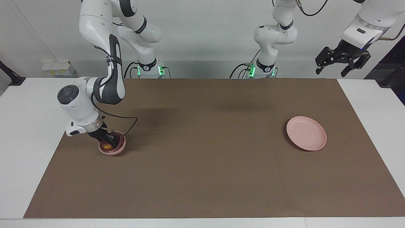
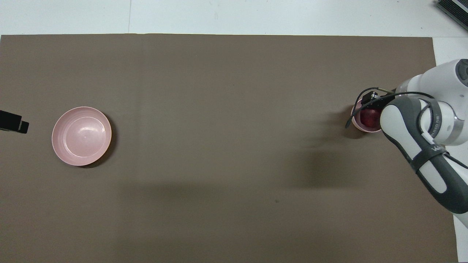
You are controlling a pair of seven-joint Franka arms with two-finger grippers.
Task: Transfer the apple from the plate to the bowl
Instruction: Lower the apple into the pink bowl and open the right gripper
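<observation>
Brown matting (image 1: 202, 164) covers most of a white table, and at the right arm's end of it the right gripper (image 1: 107, 138) is down inside the bowl (image 1: 117, 150), its dark fingers set closely around the apple (image 1: 107, 146); whether they grip the fruit or have just let it go I cannot tell, because the bowl's wall and the wrist crowd that spot in both views. From above, the apple shows as a dark red round lying low in the bowl, half covered by the arm's forearm, with a black cable looping over the rim. It looks to be resting at the bottom, so the move seems nearly done, short of the fingers coming clear. An apple like this should be firm, fairly light and smooth-skinned, likely to roll or slip in a loose hold; a grasp across its widest part from above would suit it best. Outward from there, the plate (image 1: 306, 133) lies bare, well apart from the bowl, toward the left arm's end of the table. The left gripper (image 1: 342, 60) waits high over the table's white edge at that end, fingers spread and holding nothing; the overhead view catches only a dark tip of it, cut off at the frame's side.
</observation>
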